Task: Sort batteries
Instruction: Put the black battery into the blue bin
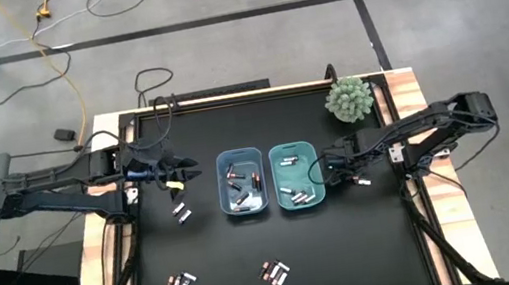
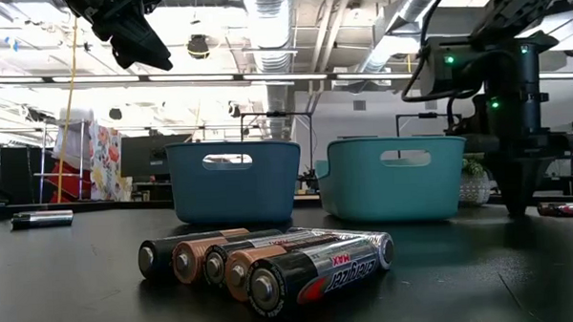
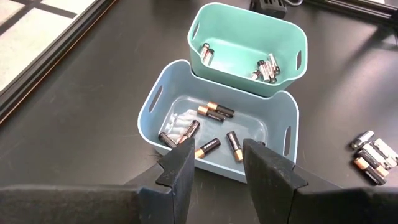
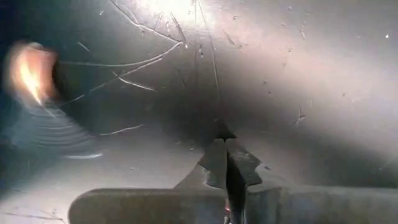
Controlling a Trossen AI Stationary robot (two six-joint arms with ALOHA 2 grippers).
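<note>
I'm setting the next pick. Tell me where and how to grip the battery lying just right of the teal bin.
Grip the battery across its round body at mid-length, coming straight down: it lies flat on the table, alone, apart from the teal bin. Fingers should straddle its long axis.

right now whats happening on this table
A two-armed robot is sorting batteries into a blue bin and a teal bin; both already hold some. The right gripper is down at the tabletop beside the teal bin, fingers shut. The left gripper hovers open left of the blue bin. Loose batteries remain.
</note>
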